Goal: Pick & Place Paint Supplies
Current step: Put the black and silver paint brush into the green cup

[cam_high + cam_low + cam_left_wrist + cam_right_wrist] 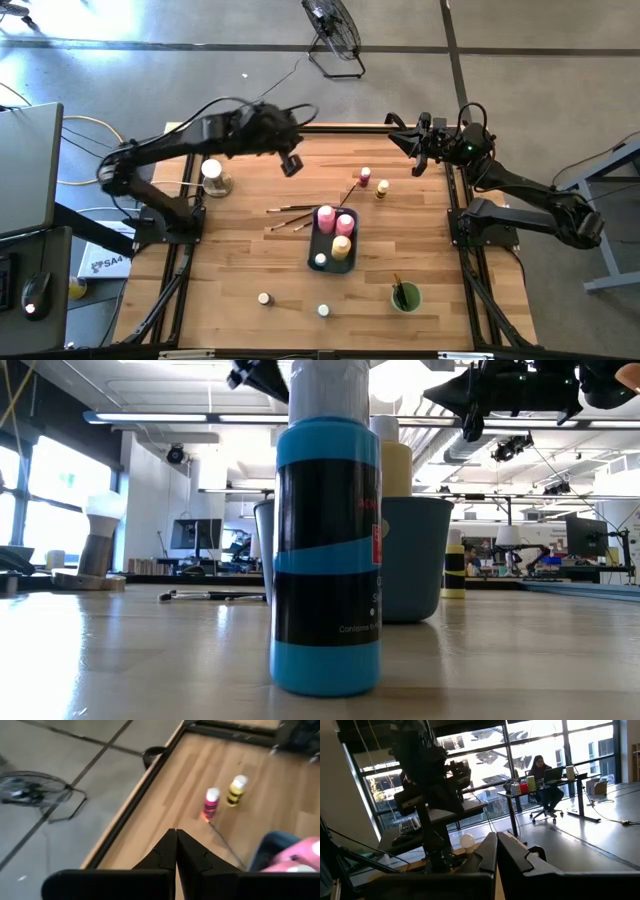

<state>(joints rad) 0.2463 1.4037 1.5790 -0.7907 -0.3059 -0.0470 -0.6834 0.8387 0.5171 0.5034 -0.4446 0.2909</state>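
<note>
The left gripper (pixel 291 163), fingers pressed together and empty, hangs above the table's (pixel 240 250) far edge; just ahead of it stand a pink bottle (pixel 211 802) and a yellow bottle (pixel 235 790), with a thin paintbrush (pixel 225 842) leading back from the pink one. Nearer than these, beside the gripper's line, the tray (pixel 322 248) holds two more pink bottles (pixel 335 219) and a yellow bottle. The right gripper (pixel 412 143), likewise closed on nothing, waits over the far right corner; loose brushes (pixel 292 209) lie beside the tray, and two small jars (pixel 264 298) stand near the front edge with a green cup (pixel 405 297).

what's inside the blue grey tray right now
In the tray, seen from above: two pink bottles, a yellow bottle and a small white-capped jar. The tray floor beneath them is covered, so anything lying flat there can't be seen.
</note>
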